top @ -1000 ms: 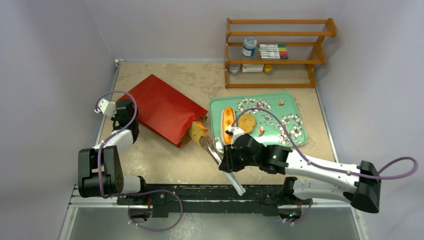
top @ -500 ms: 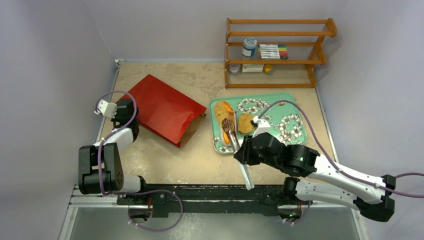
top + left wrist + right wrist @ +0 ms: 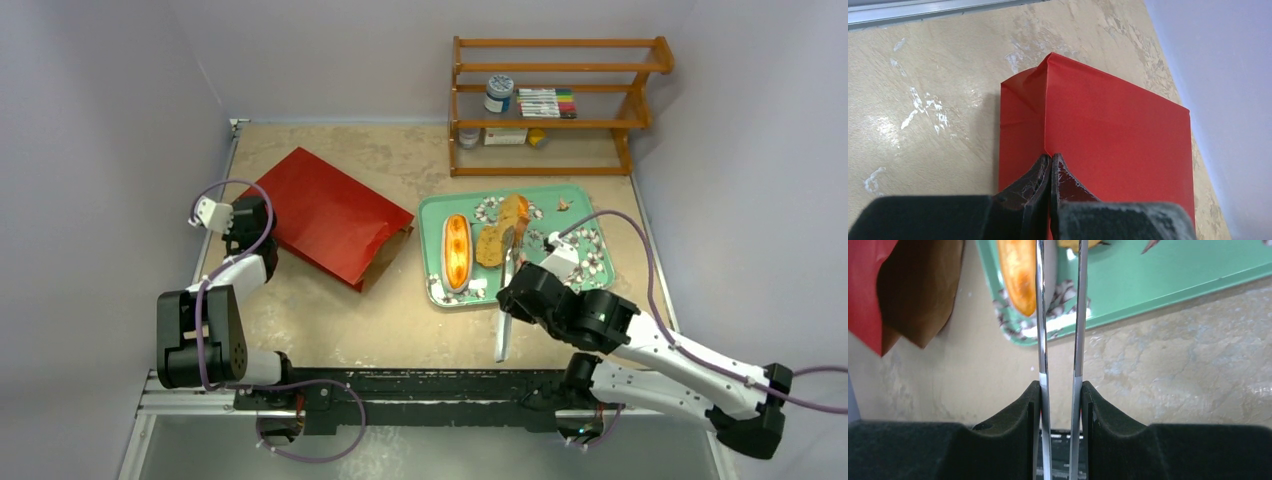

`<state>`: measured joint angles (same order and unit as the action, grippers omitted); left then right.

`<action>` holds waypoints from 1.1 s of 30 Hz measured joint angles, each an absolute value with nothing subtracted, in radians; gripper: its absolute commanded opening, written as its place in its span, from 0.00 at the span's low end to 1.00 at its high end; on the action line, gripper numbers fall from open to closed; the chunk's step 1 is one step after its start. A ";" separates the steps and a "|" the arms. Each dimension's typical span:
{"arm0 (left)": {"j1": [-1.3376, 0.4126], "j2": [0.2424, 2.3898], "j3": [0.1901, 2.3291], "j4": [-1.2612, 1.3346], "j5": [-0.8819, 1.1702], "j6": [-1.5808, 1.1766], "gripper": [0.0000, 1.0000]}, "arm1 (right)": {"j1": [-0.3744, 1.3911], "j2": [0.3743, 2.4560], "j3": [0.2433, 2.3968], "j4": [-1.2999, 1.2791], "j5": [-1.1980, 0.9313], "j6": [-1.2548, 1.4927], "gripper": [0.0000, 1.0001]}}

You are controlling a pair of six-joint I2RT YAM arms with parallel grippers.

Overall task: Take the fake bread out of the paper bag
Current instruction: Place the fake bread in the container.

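Observation:
The red paper bag (image 3: 330,215) lies flat at the left, its brown open mouth (image 3: 396,246) facing the tray. My left gripper (image 3: 250,216) is shut on the bag's closed end, and in the left wrist view its tips (image 3: 1050,160) pinch the red fold (image 3: 1108,130). My right gripper (image 3: 507,298) is shut on the metal tongs (image 3: 504,320). The tongs' tips hold a toast-like bread slice (image 3: 514,214) over the tray. A long loaf (image 3: 456,250) and another slice (image 3: 490,246) lie on the tray. In the right wrist view the tong arms (image 3: 1041,315) run between my fingers (image 3: 1060,390), past the loaf (image 3: 1018,275).
The green floral tray (image 3: 590,215) sits right of the bag; it also shows in the right wrist view (image 3: 1168,285). A wooden rack (image 3: 555,105) with a jar and markers stands at the back right. Walls close in on the left and right.
My right arm swung the tongs with a bread slice from the bag's mouth rightward to above the tray. The left gripper and the bag have not moved.

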<state>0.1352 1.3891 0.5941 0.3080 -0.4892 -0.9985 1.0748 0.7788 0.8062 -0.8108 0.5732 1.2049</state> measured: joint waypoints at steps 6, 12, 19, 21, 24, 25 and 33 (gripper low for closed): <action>0.135 1.389 0.594 0.308 -0.475 -0.992 0.00 | 0.775 0.741 0.669 -0.684 0.492 1.103 0.10; 0.135 1.389 0.594 0.308 -0.467 -0.984 0.00 | 0.600 0.831 0.622 -0.502 0.374 0.971 0.13; 0.135 1.389 0.594 0.308 -0.456 -0.982 0.00 | 0.507 0.888 0.533 -0.329 0.234 0.936 0.30; 0.135 1.389 0.594 0.308 -0.453 -0.978 0.00 | 0.495 0.890 0.513 -0.307 0.210 0.938 0.38; 0.135 1.389 0.594 0.308 -0.450 -0.976 0.00 | 0.488 0.890 0.492 -0.288 0.186 0.944 0.47; 0.135 1.389 0.594 0.308 -0.450 -0.976 0.00 | 0.486 0.889 0.487 -0.282 0.179 0.947 0.48; 0.135 1.389 0.594 0.308 -0.449 -0.976 0.00 | 0.478 0.885 0.482 -0.270 0.142 0.955 0.53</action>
<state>0.1352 1.3891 0.5941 0.3084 -0.4488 -0.9756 0.4778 0.8852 0.4816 -0.2703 0.1421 0.9546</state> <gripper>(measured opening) 0.006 0.529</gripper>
